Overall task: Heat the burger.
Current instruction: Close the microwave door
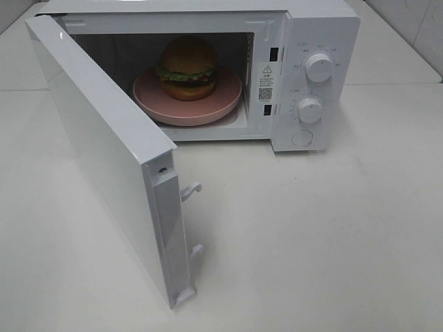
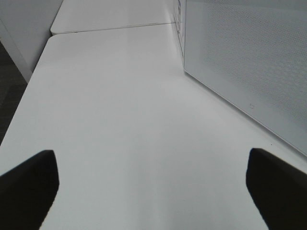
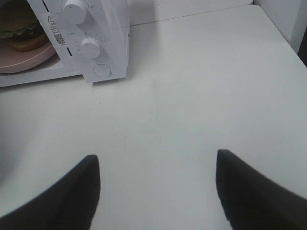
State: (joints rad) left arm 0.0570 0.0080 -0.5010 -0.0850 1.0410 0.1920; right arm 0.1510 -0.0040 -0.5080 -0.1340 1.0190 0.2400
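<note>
– Left gripper (image 2: 151,158): I see its fingers spread wide with nothing between them, just bare table (image 2: 120,105) underneath.
– And the other one?
– The right gripper (image 3: 157,158) is spread too and empty, over the table in front of the microwave (image 3: 112,33).
– Where's the burger?
– On my high camera it's at upper centre. The burger (image 1: 188,68) sits upright on the pink plate (image 1: 228,97), inside the microwave.
– Is the door shut?
– No. The door (image 1: 104,173) stands swung open, running from the upper left of the frame down to lower centre. The two knobs (image 1: 318,67) are right of the opening.
</note>
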